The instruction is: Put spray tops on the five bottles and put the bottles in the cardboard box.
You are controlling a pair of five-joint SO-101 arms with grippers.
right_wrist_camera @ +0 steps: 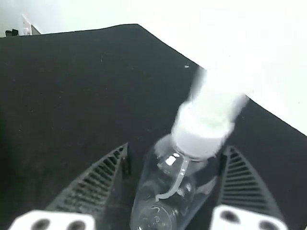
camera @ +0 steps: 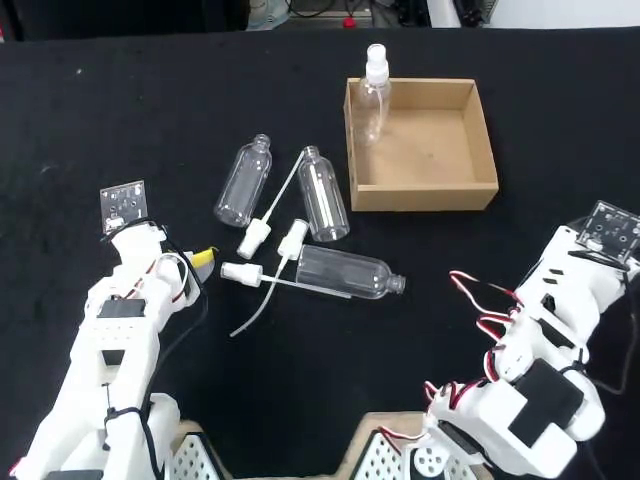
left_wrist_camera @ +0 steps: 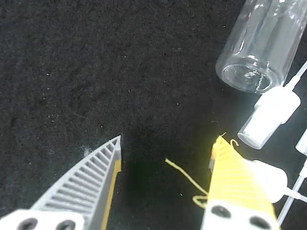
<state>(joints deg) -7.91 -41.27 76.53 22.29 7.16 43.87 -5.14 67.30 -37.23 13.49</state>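
You're looking at a black cloth table (camera: 80, 110), with some room clutter (camera: 345, 15) showing past its far edge. Your left gripper (left_wrist_camera: 169, 140) is hanging wide open over bare cloth, nothing between its fingers. Your right gripper (right_wrist_camera: 176, 148) is closing around a capped bottle (right_wrist_camera: 168, 191), a finger sitting either side of the clear body and the white sprayer end pointing away from the wrist. That end is blurring out, and in the high view the arm itself is hiding this gripper.

The cardboard box (camera: 425, 195) is sitting well ahead of both grippers, and it's holding one topped bottle (camera: 374, 100), standing in a far corner. Three uncapped bottles (camera: 243, 180) (camera: 323, 193) (camera: 350, 272) are lying between the left gripper and the box. Three loose spray tops (camera: 255, 238) (camera: 291, 240) (camera: 242, 273) are lying just beside the left gripper's yellow finger (left_wrist_camera: 235, 177), thin tubes trailing. A frayed yellow thread (left_wrist_camera: 184, 176) is curling off that finger.
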